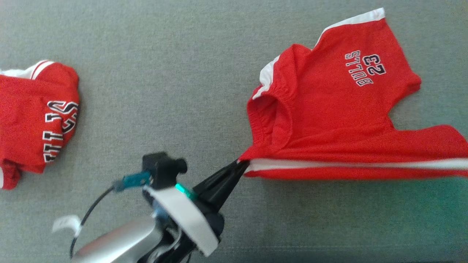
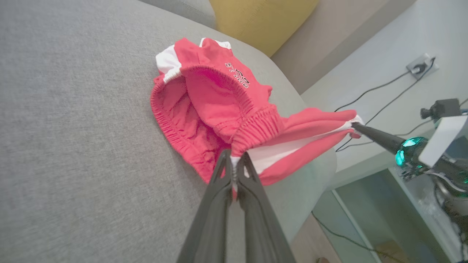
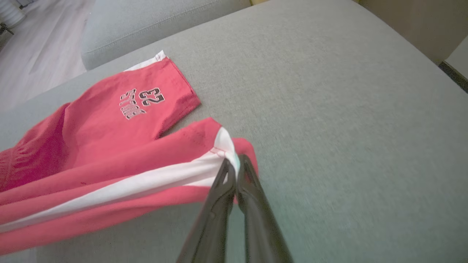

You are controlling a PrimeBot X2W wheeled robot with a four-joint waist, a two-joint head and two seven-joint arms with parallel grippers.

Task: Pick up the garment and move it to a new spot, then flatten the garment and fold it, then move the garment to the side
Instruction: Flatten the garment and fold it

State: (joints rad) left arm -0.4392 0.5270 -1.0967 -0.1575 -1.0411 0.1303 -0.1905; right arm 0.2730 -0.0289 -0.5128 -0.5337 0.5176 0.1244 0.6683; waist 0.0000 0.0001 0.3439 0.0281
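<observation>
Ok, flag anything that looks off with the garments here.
The shorts are askew: their striped side is stretched taut between the shut jaws, while the waistband gapes open and bunched on the sofa. A second red garment lies crumpled at the head view's left edge.

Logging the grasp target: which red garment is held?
The red shorts printed BULLS 23, at the head view's right: left pincer and right pincer both grip its striped edge. The bunched red garment lies untouched.

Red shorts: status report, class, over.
Left gripper shut on red shorts, waistband corner. Right gripper shut on leg hem. Red jersey apart, not in the way.
</observation>
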